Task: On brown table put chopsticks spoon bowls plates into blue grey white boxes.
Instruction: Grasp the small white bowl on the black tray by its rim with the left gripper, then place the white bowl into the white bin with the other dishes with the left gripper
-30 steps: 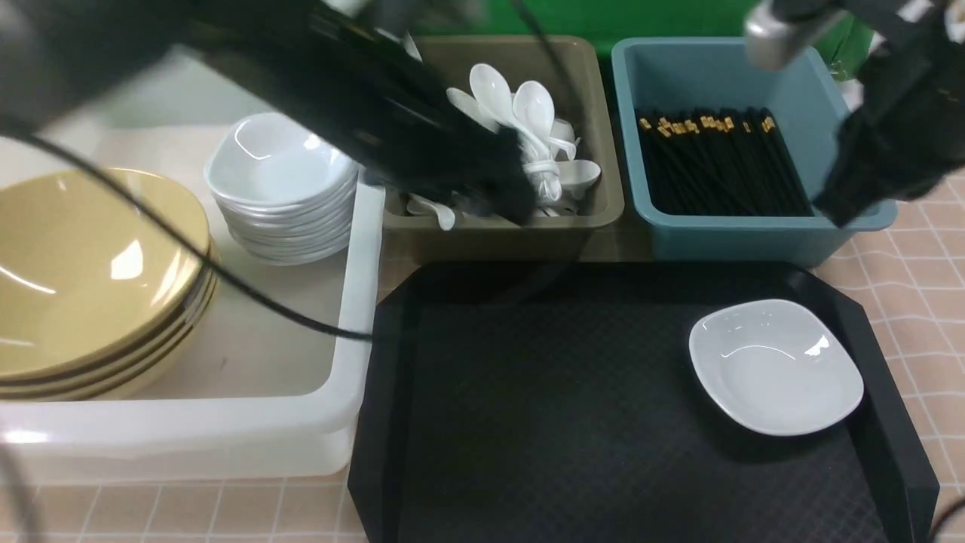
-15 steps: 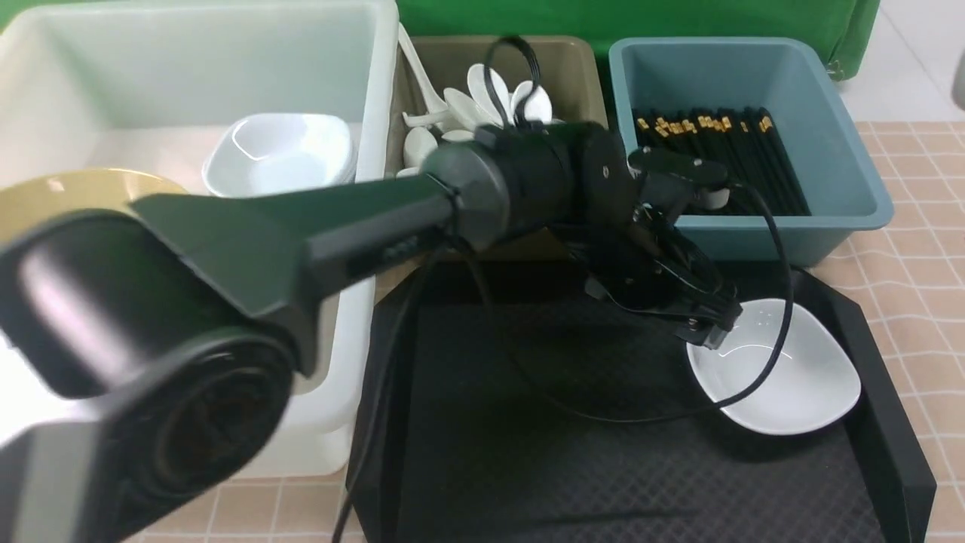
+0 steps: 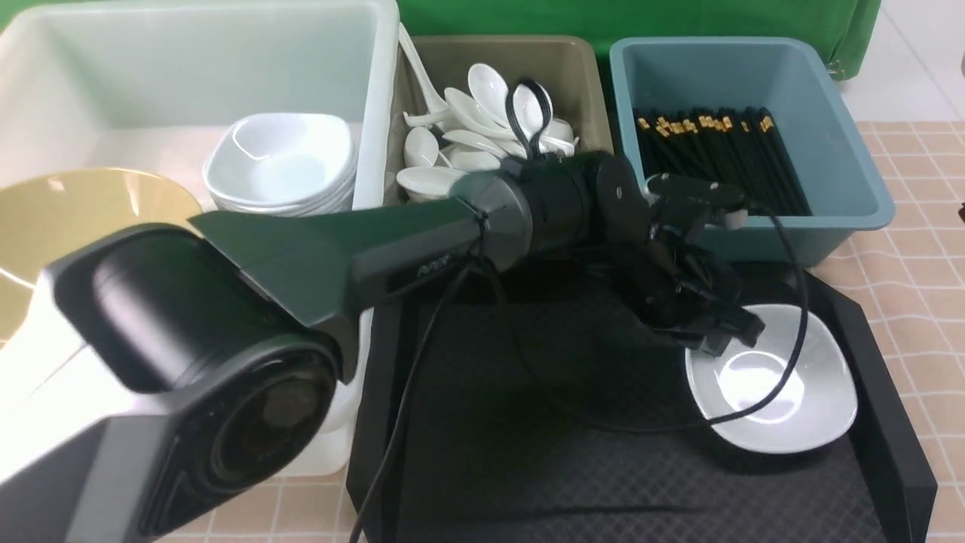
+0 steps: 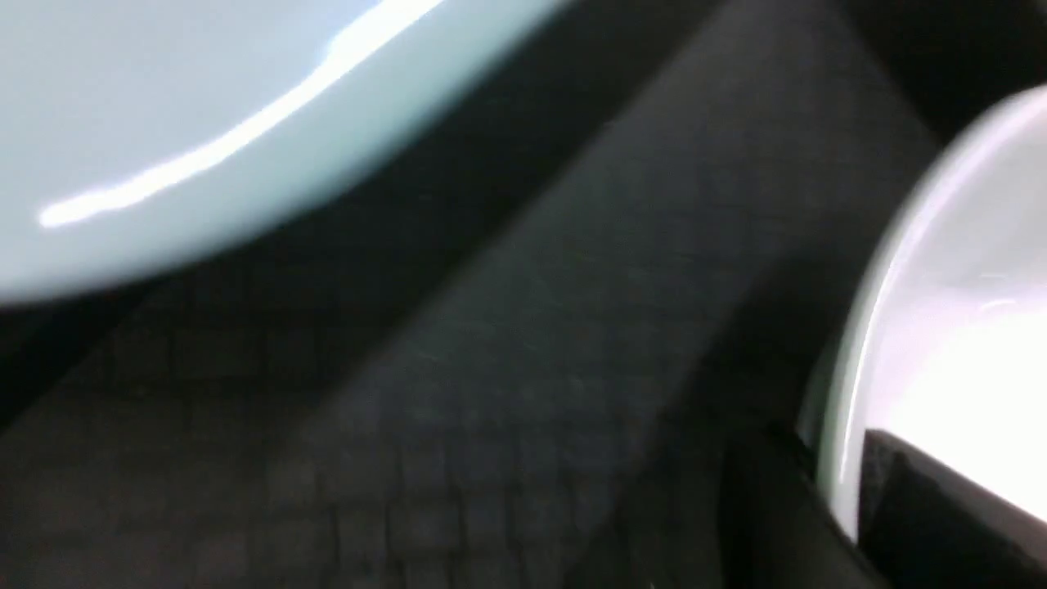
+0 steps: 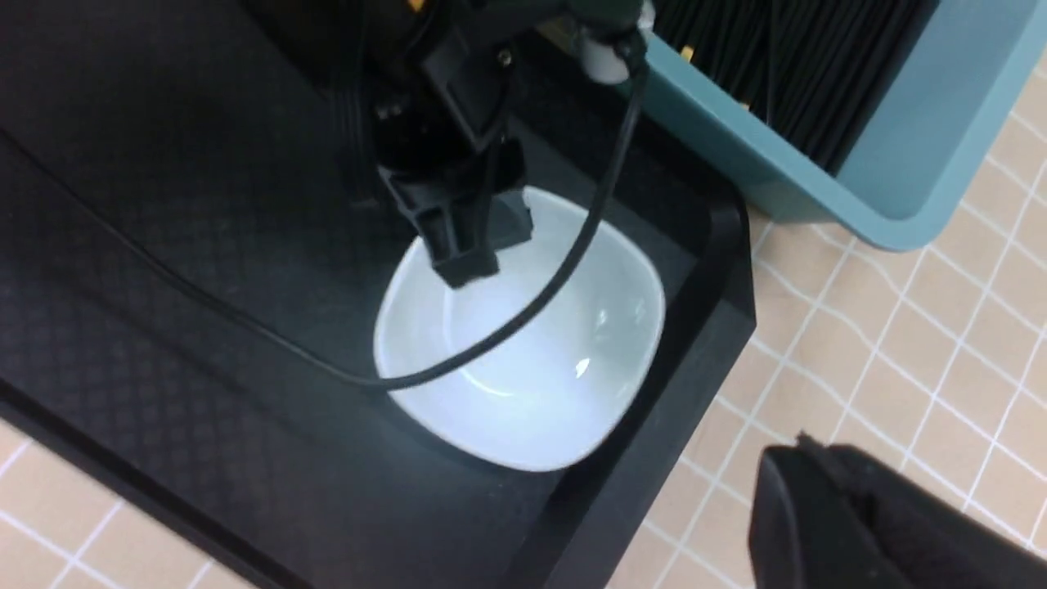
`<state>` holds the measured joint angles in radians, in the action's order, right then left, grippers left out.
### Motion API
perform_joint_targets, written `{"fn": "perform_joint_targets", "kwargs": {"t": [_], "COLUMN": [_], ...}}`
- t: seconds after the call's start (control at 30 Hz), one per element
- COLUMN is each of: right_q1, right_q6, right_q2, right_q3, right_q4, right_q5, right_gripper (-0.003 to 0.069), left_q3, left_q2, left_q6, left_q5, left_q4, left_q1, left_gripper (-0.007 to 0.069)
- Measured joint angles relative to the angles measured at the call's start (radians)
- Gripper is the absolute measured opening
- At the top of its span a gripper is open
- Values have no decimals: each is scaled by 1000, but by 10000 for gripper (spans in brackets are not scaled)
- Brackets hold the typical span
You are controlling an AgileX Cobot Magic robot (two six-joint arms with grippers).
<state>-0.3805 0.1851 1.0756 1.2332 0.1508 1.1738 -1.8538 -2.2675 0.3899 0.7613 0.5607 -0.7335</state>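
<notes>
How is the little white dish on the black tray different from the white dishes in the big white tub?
The single dish sits alone on the black tray; the stacked dishes are piled in the white tub. The left gripper is shut on the single dish's rim; no gripper touches the stacked dishes. Both are glossy, white and rounded-square.
</notes>
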Motion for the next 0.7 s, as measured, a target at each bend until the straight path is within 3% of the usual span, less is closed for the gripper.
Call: {"fn": "perform_joint_targets", "kwargs": {"t": [0.23, 0.4, 0.5, 0.63, 0.7], "right_q1": [0, -20, -105, -218, -245], "right_q6": [7, 191, 312, 354, 364], "right_q2": [0, 49, 148, 310, 356], "right_q3": [0, 35, 114, 243, 282], "right_q4": [-16, -200, -319, -344, -345], "right_q5": [-124, -233, -247, -249, -245], "right_gripper": [47, 47, 48, 48, 48], "left_q3": [-30, -40, -46, -30, -16], "left_q2": [199, 429, 511, 517, 511], "left_q6": [14, 28, 34, 34, 34], "left_q5": [213, 302, 367, 402, 400], "left_q4": [-81, -83, -84, -92, -93], "left_q1": [125, 345, 526, 698, 730], "left_gripper": [6, 6, 6, 6, 6]}}
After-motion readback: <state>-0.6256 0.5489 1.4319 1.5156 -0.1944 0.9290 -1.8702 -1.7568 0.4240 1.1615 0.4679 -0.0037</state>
